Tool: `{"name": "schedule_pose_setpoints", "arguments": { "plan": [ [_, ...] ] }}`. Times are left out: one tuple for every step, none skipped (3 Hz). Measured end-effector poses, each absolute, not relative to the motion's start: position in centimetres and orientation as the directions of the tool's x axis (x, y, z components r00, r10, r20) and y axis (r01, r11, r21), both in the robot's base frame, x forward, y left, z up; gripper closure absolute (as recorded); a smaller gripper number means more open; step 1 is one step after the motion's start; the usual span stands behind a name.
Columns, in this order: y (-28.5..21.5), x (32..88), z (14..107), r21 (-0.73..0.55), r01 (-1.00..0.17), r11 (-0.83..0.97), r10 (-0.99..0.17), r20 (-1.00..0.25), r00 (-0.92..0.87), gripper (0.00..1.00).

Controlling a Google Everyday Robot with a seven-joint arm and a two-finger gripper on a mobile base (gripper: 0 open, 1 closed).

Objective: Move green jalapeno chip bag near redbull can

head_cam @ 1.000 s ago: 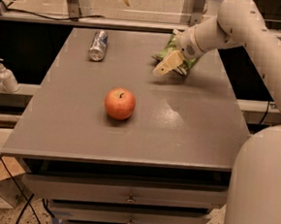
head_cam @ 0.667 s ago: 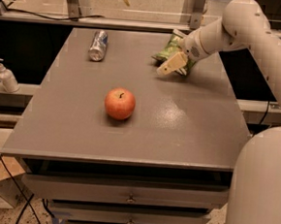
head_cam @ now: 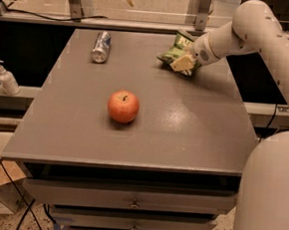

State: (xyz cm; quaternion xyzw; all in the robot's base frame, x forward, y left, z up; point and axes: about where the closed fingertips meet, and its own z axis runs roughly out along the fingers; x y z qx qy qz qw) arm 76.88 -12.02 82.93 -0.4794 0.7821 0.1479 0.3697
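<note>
The pincer [head_cam: 182, 64] has been shifted only slightly and is kept touching the green jalapeno chip bag [head_cam: 176, 45]; its grip cannot be told. The redbull can [head_cam: 101, 46] lies well apart, so the carry is judged undone.

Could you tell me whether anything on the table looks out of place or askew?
The redbull can lies on its side at the far left of the table rather than standing. The green jalapeno chip bag sits crumpled and tilted at the far right, with the tool against it. The apple looks normal.
</note>
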Motion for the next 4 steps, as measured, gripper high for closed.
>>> {"name": "schedule_pose_setpoints", "arguments": {
  "plan": [
    [-12.02, 76.88, 83.23, -0.123, -0.859, 0.497, -0.641, -0.72, -0.267, 0.85],
    [-12.0, 76.88, 83.64, -0.123, -0.859, 0.496, -0.641, -0.72, -0.267, 1.0],
    [-11.97, 76.87, 84.06, -0.123, -0.86, 0.496, -0.641, -0.72, -0.266, 1.0],
    [-11.95, 76.87, 84.14, -0.123, -0.86, 0.496, -0.641, -0.72, -0.266, 0.83]
  ]
}}
